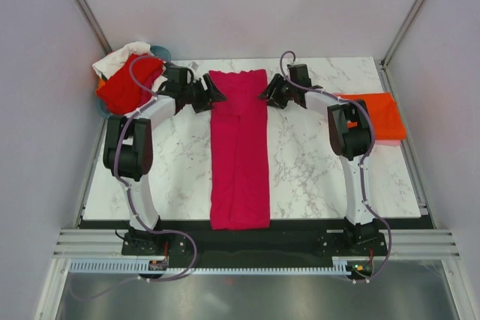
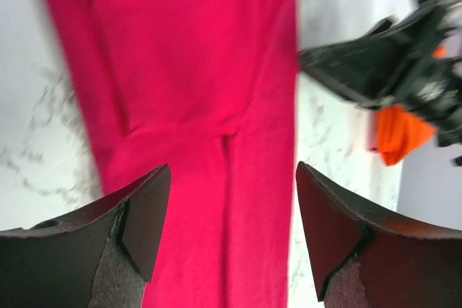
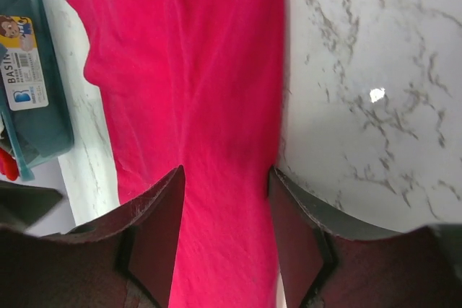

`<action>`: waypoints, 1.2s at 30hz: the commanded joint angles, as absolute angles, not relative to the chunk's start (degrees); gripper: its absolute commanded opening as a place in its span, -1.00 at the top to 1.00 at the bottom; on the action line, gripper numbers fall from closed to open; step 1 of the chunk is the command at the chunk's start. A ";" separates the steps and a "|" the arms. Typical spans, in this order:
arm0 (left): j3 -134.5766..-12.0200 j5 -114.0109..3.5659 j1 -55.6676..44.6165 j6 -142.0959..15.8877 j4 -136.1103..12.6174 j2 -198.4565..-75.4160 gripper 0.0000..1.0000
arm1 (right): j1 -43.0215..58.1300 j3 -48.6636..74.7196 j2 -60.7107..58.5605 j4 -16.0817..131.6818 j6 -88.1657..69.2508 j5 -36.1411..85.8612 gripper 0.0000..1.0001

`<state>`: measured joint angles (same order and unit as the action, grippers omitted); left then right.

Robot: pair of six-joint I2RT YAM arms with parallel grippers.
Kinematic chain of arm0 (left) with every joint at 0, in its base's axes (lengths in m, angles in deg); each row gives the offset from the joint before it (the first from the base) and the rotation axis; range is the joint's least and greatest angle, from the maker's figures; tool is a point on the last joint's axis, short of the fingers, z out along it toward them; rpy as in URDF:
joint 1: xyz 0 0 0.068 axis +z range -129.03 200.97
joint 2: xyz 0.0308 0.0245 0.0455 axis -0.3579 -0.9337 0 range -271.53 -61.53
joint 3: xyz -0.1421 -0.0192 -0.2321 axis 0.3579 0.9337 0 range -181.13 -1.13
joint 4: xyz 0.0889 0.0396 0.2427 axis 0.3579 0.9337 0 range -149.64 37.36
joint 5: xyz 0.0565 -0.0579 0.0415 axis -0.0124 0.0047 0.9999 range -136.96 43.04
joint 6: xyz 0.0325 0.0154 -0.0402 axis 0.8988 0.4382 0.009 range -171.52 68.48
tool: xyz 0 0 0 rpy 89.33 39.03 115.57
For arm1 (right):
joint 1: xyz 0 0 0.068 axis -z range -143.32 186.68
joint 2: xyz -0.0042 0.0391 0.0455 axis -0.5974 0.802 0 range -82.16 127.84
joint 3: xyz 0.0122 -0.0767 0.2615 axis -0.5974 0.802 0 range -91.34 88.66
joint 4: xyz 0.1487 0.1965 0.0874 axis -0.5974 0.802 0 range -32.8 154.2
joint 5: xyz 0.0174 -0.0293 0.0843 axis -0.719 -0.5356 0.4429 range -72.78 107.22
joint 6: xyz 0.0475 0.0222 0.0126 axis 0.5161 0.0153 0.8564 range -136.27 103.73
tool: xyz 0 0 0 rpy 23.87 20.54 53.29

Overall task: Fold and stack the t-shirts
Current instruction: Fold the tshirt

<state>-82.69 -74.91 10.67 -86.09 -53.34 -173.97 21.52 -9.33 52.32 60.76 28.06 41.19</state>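
Note:
A magenta-pink t-shirt (image 1: 239, 151) lies on the marble table as a long narrow strip, running from the far edge to the near edge. It runs through the left wrist view (image 2: 195, 106) and the right wrist view (image 3: 195, 106). My left gripper (image 1: 219, 95) is open at the strip's far left side. My right gripper (image 1: 265, 96) is open at its far right side. Neither holds cloth. A folded orange t-shirt (image 1: 379, 115) lies at the right edge. A red t-shirt (image 1: 129, 85) and a white one (image 1: 120, 59) are heaped at the far left.
A teal plastic basket (image 3: 32, 117) stands at the far left corner under the heap, with a label on its rim. Grey walls close in the table on three sides. The right gripper's fingers (image 2: 368, 66) show in the left wrist view.

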 commanded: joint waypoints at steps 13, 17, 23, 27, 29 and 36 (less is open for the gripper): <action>-82.60 -68.68 11.92 -83.25 -52.70 -181.94 -0.21 | 23.23 -17.59 60.40 61.69 30.31 42.96 0.56; -82.95 -65.34 12.18 -82.82 -51.91 -182.29 -0.21 | 23.32 -19.18 62.51 61.25 30.84 44.11 0.68; -86.82 -66.64 12.27 -83.07 -50.86 -185.71 -0.20 | 23.85 -21.11 64.00 61.07 31.63 43.50 1.00; -88.93 -68.05 12.10 -84.22 -51.47 -187.82 -0.19 | 25.08 -23.13 65.15 61.07 32.77 43.24 1.00; -91.38 -69.28 12.10 -84.74 -51.38 -189.66 -0.20 | 25.95 -24.97 66.37 60.90 33.73 43.41 0.99; -95.63 -70.96 12.10 -85.36 -49.98 -189.96 -0.28 | 26.40 -27.10 65.60 60.90 33.83 45.08 -0.11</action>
<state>-94.84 -70.07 11.76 -85.54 -51.85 -190.98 25.83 -27.39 65.74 58.85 34.56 47.37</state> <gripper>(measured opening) 0.632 0.523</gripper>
